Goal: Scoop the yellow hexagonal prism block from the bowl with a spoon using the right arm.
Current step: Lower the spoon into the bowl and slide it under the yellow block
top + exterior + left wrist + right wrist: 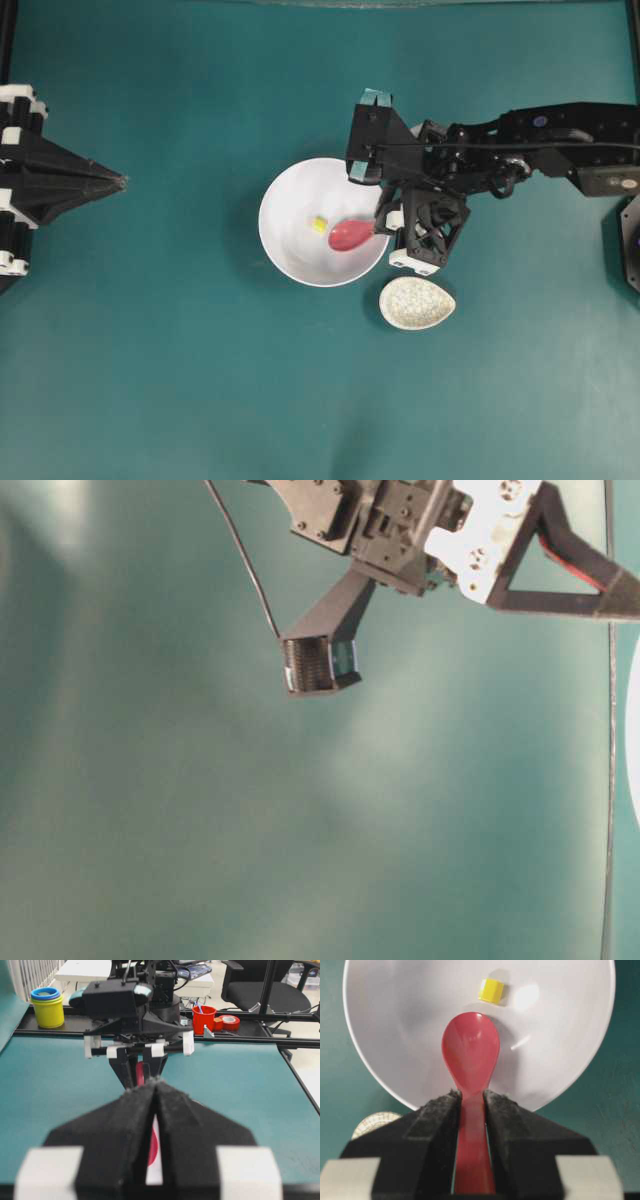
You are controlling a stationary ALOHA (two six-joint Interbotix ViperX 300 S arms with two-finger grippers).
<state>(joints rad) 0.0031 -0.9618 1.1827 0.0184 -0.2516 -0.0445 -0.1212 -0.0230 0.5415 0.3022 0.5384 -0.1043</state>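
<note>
The white bowl [300, 255] sits mid-table and fills the top of the right wrist view [395, 1020]. The tiny yellow hexagonal block [319, 224] lies inside it, also seen in the right wrist view [491, 990]. My right gripper [383, 222] is shut on the handle of the pink-red spoon [349, 235]; in the right wrist view [470, 1095] the spoon's scoop [470, 1050] hangs over the bowl floor, just short of the block and empty. My left gripper [122, 181] is shut and empty at the far left, its tips [155, 1082] pointing at the bowl.
A small speckled beige spoon rest [416, 303] lies just right of and below the bowl, under the right arm's wrist. The right arm [540, 140] stretches in from the right edge. Cups and tape stand off the table in the left wrist view.
</note>
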